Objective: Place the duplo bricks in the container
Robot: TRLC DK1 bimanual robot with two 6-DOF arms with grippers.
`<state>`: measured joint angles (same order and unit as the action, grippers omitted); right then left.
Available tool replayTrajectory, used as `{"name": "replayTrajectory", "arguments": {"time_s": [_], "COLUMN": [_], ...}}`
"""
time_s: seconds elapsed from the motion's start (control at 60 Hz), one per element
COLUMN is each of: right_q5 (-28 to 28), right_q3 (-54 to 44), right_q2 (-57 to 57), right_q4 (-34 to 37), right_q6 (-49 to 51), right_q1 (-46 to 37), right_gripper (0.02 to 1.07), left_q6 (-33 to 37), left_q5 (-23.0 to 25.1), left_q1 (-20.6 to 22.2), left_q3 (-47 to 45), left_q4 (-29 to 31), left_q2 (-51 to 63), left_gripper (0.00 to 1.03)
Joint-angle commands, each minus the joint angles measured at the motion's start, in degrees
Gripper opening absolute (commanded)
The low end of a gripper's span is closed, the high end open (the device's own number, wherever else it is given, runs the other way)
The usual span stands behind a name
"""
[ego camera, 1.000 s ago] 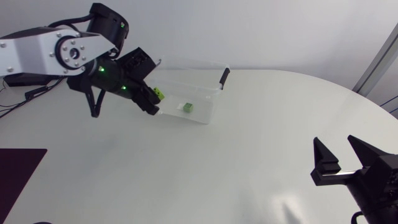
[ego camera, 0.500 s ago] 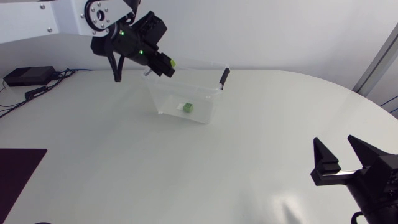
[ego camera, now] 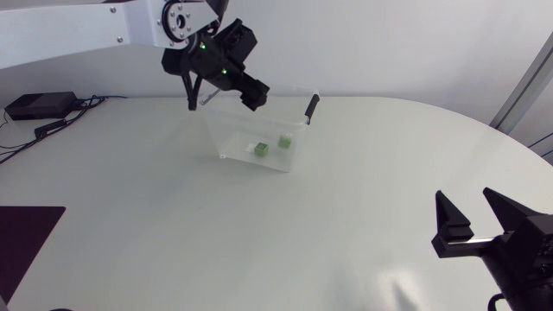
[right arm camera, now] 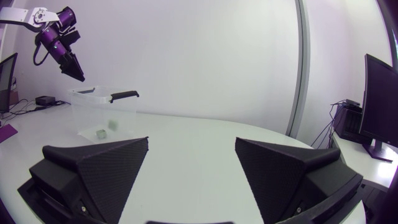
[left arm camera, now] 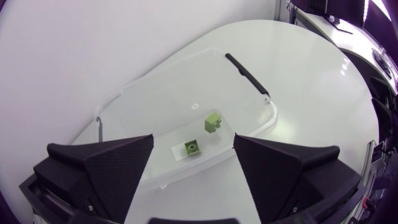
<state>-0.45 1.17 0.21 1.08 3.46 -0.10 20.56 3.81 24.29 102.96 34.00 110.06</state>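
While the left gripper (ego camera: 256, 95) hangs spread and empty above the container (ego camera: 232, 130), two green bricks (ego camera: 260, 149) lie inside it. One sits flat on the floor, hollow underside up; the other (ego camera: 283, 142) is just beside it and tilted. The right gripper (ego camera: 473, 216) is well apart, near the counter (ego camera: 346, 225) edge, and it too is agape with nothing between its fingers. Such bricks look light, hard and smooth-sided, so I judge a pinch across two opposite flat faces, below the studs, the safest hold. The thin clear container would likely slide if nudged; its black handle (ego camera: 311, 107) looks like the firmer place to steady it.
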Motion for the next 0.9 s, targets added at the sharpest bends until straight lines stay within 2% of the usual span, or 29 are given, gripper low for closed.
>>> {"name": "replayTrajectory", "arguments": {"time_s": [0.0, 0.217, 0.333, 0.4, 0.5, 0.65, 0.8, 0.883], "right_q5": [-0.5, -0.5, -0.5, -0.5, -0.5, -0.5, -0.5, -0.5], "right_q3": [-1.2, -1.2, -1.2, -1.2, -1.2, -1.2, -1.2, -1.2], "right_q2": [-0.6, -0.6, -0.6, -0.6, -0.6, -0.6, -0.6, -0.6], "right_q4": [-0.7, -0.7, -0.7, -0.7, -0.7, -0.7, -0.7, -0.7], "right_q6": [0.9, 0.9, 0.9, 0.9, 0.9, 0.9, 0.9, 0.9], "right_q1": [0.2, 0.2, 0.2, 0.2, 0.2, 0.2, 0.2, 0.2], "right_gripper": [1.03, 1.03, 1.03, 1.03, 1.03, 1.03, 1.03, 1.03], "left_q6": [-0.3, -0.1, -0.3, -0.6, -0.7, -0.3, -0.2, -0.8], "left_q5": [-0.2, -0.2, -0.3, -4.0, -12.0, -19.4, -22.4, -22.4], "left_q1": [-2.4, -5.3, -6.1, -6.1, -5.9, -6.1, -7.2, -7.8], "left_q3": [-2.6, -6.4, -12.2, -17.0, -25.3, -33.8, -41.1, -44.8], "left_q4": [0.5, 0.5, 0.5, -1.2, -7.3, -11.9, -15.4, -16.3], "left_q2": [-2.6, -6.4, -13.0, -17.2, -23.4, -31.3, -40.3, -45.3], "left_gripper": [1.00, 1.00, 1.00, 1.00, 1.00, 1.00, 1.00, 1.00]}}
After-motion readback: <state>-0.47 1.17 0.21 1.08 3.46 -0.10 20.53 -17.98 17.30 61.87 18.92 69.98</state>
